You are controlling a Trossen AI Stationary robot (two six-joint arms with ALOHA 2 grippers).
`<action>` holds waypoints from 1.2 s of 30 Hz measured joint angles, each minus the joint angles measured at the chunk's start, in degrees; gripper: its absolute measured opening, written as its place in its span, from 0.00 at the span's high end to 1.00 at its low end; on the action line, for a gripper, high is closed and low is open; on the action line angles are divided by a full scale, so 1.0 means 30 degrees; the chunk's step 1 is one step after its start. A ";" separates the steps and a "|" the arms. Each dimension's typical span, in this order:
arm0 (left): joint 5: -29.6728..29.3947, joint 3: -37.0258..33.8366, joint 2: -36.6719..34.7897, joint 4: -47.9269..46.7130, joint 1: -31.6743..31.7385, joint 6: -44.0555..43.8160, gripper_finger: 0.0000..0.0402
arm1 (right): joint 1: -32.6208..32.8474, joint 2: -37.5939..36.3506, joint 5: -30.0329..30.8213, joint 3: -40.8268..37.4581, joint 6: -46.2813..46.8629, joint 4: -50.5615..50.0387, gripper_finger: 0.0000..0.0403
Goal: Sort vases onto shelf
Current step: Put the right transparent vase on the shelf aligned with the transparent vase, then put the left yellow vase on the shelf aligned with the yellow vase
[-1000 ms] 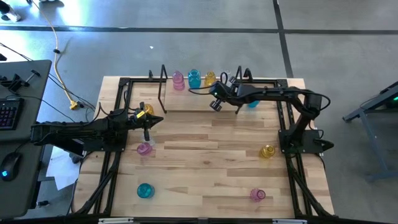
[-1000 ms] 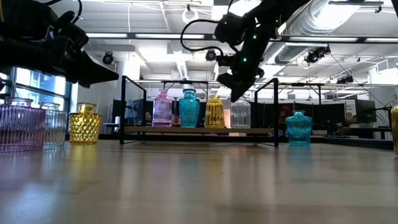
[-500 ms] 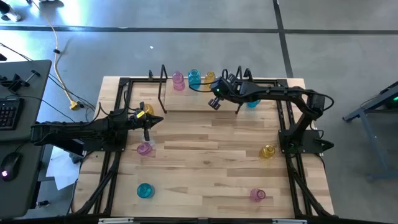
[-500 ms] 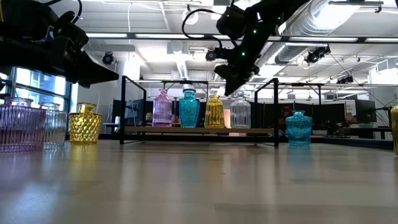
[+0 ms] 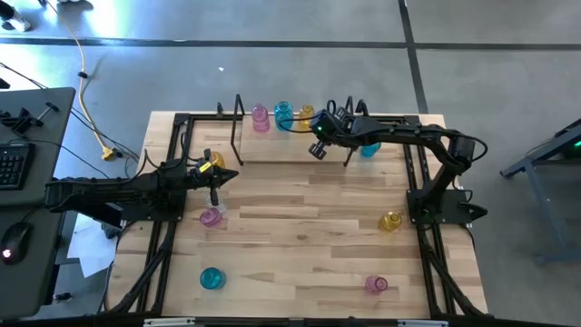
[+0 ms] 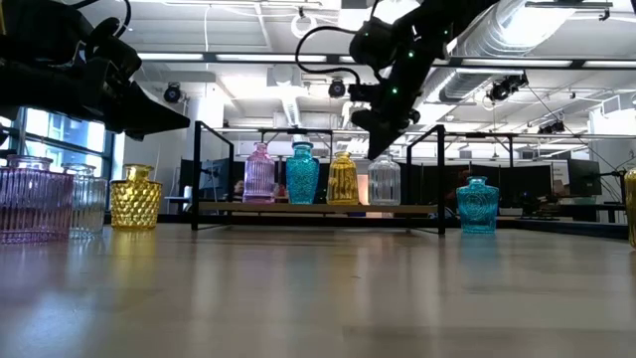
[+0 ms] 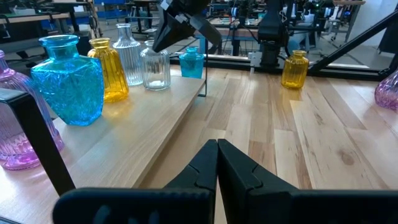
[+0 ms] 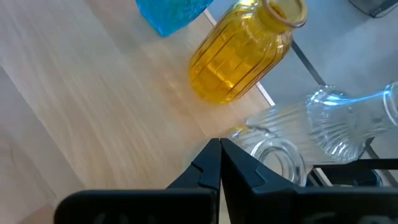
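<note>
Second clear vase (image 8: 348, 124), wrist-view only

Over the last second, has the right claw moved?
Yes. In the high view the right claw, shut and empty, has edged toward the shelf's back edge, nearer the yellow vase standing there. The left claw waits, shut, unmoved.

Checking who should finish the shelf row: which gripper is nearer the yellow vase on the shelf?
Right. The right gripper hovers shut just beside the yellow vase on the shelf; the left gripper, shut, hangs far off at mid-table.
</note>
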 joint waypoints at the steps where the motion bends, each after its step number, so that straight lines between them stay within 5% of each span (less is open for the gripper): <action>1: 0.0000 0.0000 0.0001 -0.0001 0.0007 -0.0004 1.00 | 0.0000 0.0000 -0.0010 0.0000 0.0000 -0.0121 1.00; 36: 0.0000 0.0000 0.0003 -0.0001 0.0003 0.0001 1.00 | 0.1318 -0.1619 0.0689 0.0000 -0.0499 -0.1381 1.00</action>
